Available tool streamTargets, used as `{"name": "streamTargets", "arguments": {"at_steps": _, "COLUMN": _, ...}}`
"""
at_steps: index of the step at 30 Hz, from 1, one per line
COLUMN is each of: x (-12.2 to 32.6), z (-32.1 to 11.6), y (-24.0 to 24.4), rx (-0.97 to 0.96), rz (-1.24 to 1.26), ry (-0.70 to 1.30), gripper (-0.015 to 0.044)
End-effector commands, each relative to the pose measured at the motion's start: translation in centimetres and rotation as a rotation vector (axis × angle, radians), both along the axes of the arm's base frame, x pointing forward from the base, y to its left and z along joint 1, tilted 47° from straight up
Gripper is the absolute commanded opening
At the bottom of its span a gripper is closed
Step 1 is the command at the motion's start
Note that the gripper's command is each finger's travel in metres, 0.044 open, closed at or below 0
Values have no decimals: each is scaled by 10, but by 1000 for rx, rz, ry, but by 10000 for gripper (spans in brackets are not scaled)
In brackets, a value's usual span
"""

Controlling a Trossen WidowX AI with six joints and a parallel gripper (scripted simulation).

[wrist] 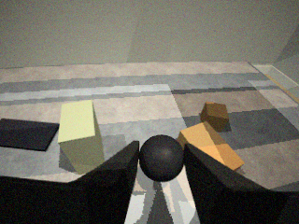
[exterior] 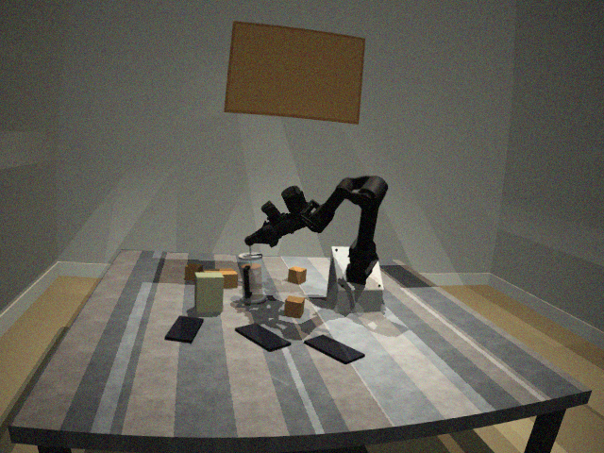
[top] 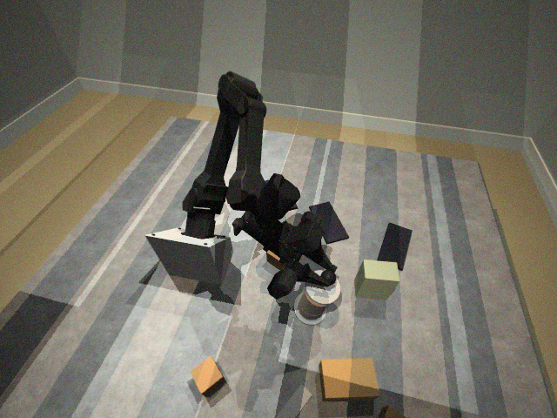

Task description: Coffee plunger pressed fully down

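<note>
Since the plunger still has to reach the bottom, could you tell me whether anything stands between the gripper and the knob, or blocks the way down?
Nothing visible does. The gripper is already shut on the plunger knob, just above the coffee press. The green block stands apart, beside it.

Top view is looking down from high beside the arm; exterior is facing it from across the table; wrist is peering close past the fingers. All are sharing the green block.
</note>
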State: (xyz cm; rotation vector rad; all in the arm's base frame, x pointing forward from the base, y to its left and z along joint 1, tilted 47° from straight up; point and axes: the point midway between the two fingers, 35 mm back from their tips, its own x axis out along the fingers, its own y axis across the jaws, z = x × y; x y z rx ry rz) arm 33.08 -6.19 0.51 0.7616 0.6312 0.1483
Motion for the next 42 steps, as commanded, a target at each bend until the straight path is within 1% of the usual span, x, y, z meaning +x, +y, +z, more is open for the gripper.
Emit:
{"name": "streamTargets", "arguments": {"at_steps": 1, "x": -4, "z": -13, "y": 13, "rx": 29, "rz": 19, "ry": 43, "gripper": 127}}
{"name": "streamTargets", "arguments": {"at_steps": 42, "x": 2, "z": -11, "y": 7, "rx": 17, "rz": 12, "ry": 29, "gripper": 127}}
